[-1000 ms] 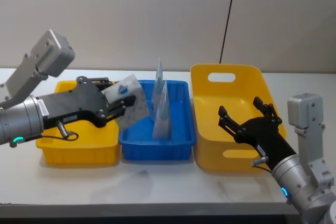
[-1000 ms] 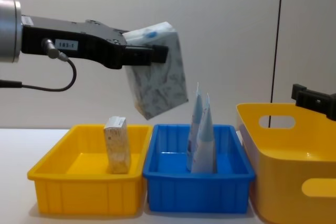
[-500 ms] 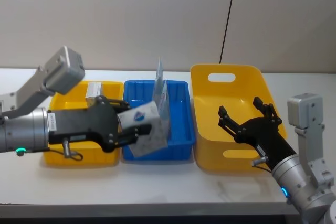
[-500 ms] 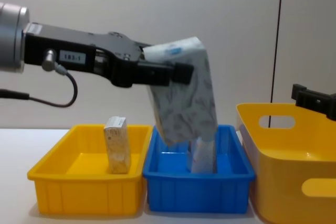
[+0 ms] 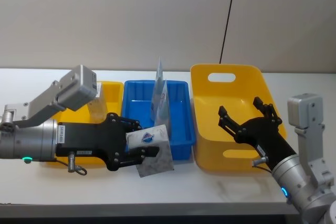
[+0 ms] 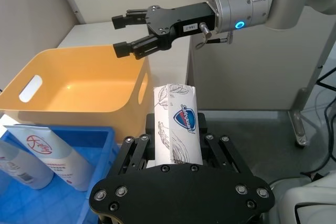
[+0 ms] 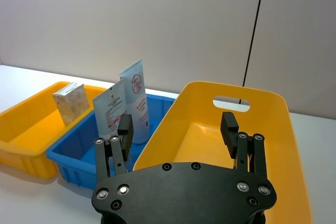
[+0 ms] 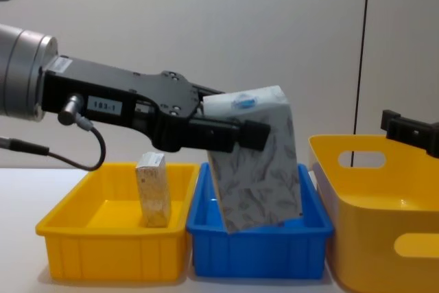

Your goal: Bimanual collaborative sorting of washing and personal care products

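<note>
My left gripper is shut on the white marbled soft pack, which has a round blue mark. It holds the pack tilted in the air over the table, just in front of the blue tray. In the chest view the pack hangs before the blue tray and hides what stands inside. Two pale-blue tubes stand upright in that tray. A beige speckled pack stands in the yellow tray. My right gripper is open above the big yellow basket.
The three containers stand in a row, with the yellow tray on the left, the blue tray in the middle and the handled basket on the right. A strip of bare white table runs along the front. A wall stands close behind.
My left gripper has carried the white pack forward, down and to the right, from above the trays to in front of the blue tray. The right arm has stayed still.
</note>
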`<action>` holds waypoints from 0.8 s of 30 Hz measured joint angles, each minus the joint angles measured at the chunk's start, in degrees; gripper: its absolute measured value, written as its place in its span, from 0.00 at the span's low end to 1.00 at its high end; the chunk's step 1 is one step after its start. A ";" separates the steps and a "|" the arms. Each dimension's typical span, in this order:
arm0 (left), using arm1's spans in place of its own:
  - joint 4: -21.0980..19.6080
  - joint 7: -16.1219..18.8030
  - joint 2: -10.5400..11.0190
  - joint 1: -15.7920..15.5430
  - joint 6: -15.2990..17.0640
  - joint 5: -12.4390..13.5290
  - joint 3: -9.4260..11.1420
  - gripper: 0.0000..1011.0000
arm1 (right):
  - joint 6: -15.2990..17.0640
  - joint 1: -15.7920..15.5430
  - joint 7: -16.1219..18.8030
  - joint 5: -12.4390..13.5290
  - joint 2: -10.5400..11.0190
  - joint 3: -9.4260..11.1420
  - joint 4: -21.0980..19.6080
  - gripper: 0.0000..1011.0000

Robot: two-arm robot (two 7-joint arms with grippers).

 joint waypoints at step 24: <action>1.58 -1.64 -0.33 -1.36 -1.46 0.33 2.04 0.36 | 0.00 0.00 0.03 0.00 0.00 0.01 -0.01 0.99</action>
